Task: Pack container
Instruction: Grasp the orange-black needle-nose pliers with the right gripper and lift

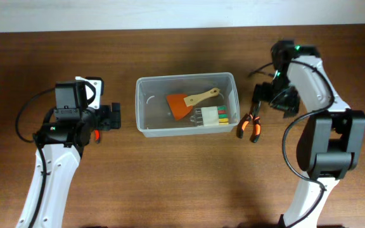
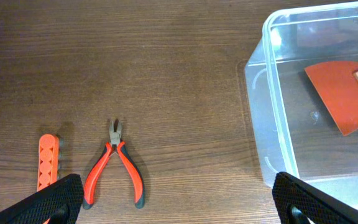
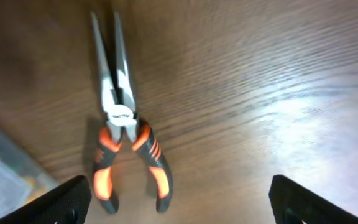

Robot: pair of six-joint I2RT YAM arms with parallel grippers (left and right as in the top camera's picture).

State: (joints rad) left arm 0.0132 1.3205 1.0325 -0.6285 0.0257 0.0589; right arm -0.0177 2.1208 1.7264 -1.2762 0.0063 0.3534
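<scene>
The clear tub sits in the middle of the brown table, with its long sides going left to right. An orange scraper with a wooden handle lies inside it. Next to the scraper is a white pack with little colored bits. The far edge of the table is near the tub's back wall. There is a big stretch of bare wood in front of the tub. A thin strip of bare wood lies between the tub's left wall and the left gripper.

The left gripper's jaws are spread wide and hold nothing. In the left wrist view its black fingers sit at the two bottom corners. Small red pliers and an orange bar with holes lie side by side on the wood, not touching. The tub's rim is well apart from them.

The right gripper is by the tub's right end. Its jaws are spread wide too, and they touch nothing. Long-nose pliers with orange and black handles lie flat on the wood, just beside the tub's front right corner.
</scene>
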